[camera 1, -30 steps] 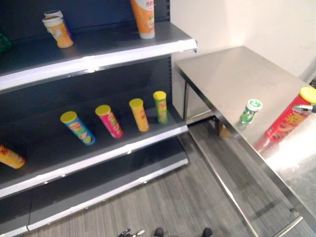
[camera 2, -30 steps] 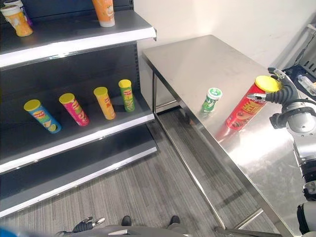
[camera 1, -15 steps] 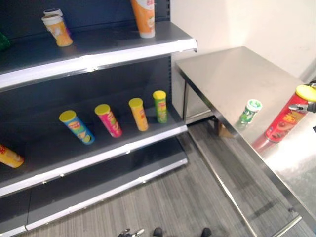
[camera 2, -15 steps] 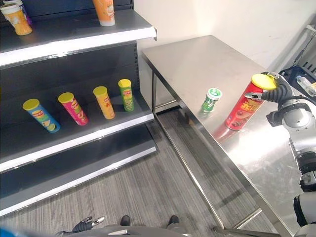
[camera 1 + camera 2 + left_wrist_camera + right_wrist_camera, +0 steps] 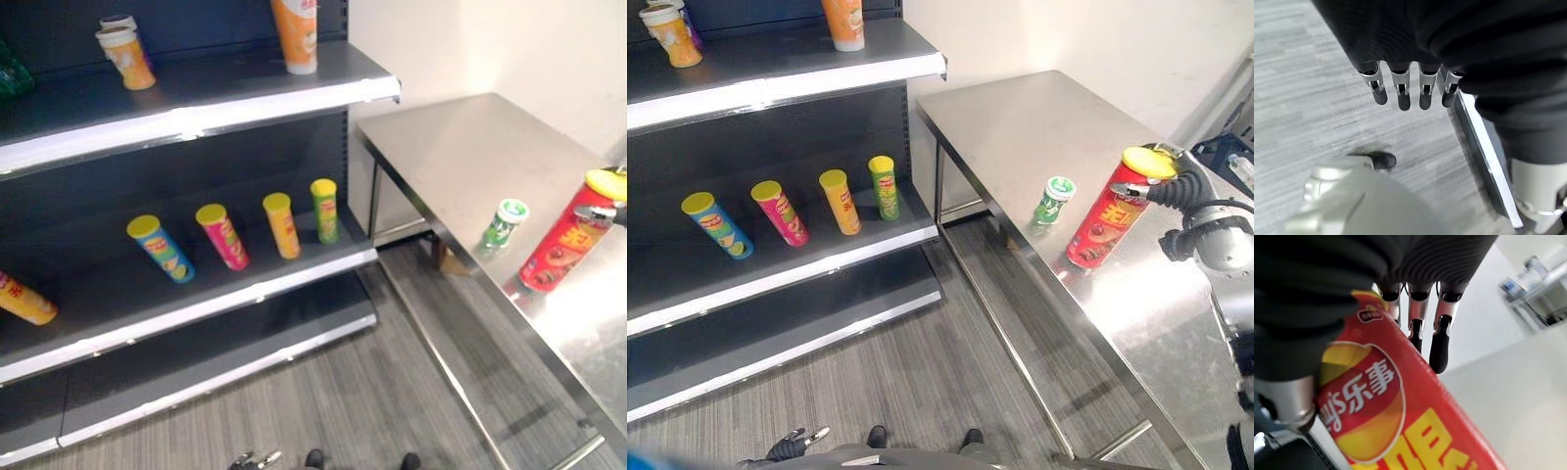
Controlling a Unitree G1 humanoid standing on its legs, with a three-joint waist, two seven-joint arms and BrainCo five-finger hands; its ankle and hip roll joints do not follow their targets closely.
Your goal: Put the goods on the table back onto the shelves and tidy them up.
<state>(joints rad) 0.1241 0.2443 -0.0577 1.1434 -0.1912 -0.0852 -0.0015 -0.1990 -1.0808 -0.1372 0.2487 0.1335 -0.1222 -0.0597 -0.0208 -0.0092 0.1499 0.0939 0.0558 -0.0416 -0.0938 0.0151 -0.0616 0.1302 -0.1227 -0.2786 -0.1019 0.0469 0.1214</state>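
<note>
Right robot hand [image 5: 1176, 186] up against the top of the tall red chip can [image 5: 1104, 216] — fingers [image 5: 1439, 340] half closed around it, gripping it. Can upright near the front edge of the steel desk [image 5: 1038, 127], yellow lid on, cut off at the edge in the left eye view. Just beside it, apart, a small green can [image 5: 1053, 200]. Left robot hand [image 5: 1410, 88] low over the floor, fingers straight, holding nothing. Further out — five coloured chip cans [image 5: 227, 235] on the middle shelf [image 5: 196, 304].
</note>
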